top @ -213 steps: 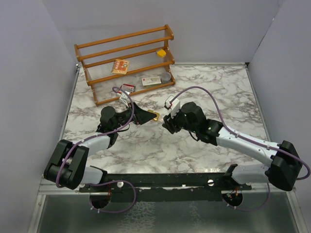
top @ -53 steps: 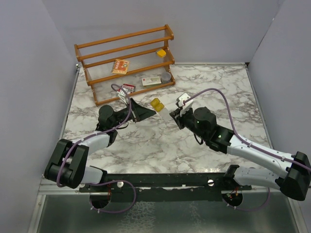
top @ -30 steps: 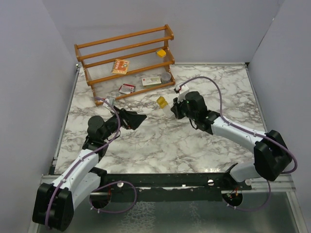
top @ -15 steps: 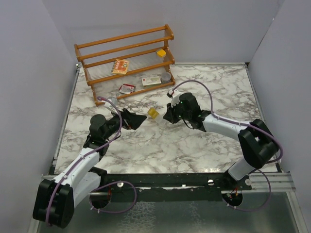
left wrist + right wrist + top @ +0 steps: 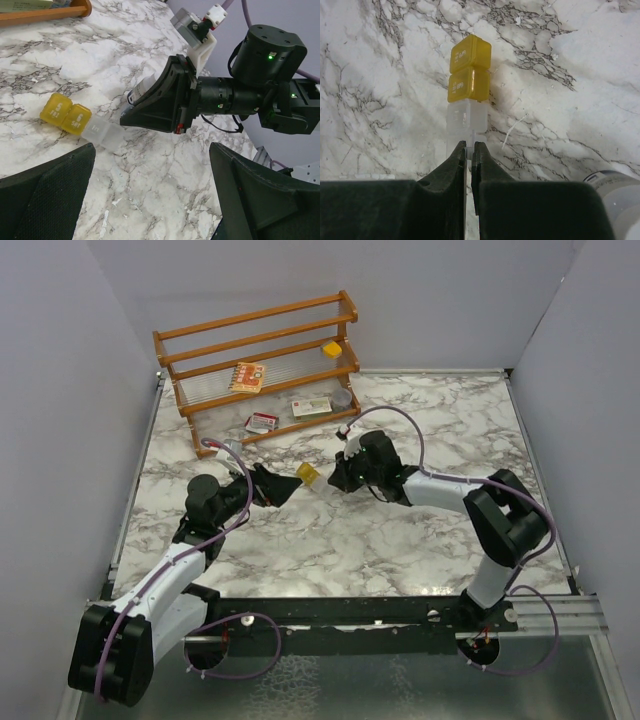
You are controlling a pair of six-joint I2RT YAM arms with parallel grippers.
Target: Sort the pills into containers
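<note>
The pills show as two small yellow square pieces in a row, joined to a small clear plastic vial. My right gripper is shut on the clear vial's thin near edge and holds the row low at the marble. The yellow pieces lie between my two grippers, and also show in the left wrist view. My left gripper is open and empty, just short of them, facing the right gripper. The grey bottle with a white top stands beside the right fingers.
A wooden rack stands at the back left. It holds flat printed boxes, a yellow cube and a low grey tin. Grey walls close the table on three sides.
My right gripper has carried the yellow and clear row leftward and nearer, toward my left gripper. My left arm has drawn back to the left.
</note>
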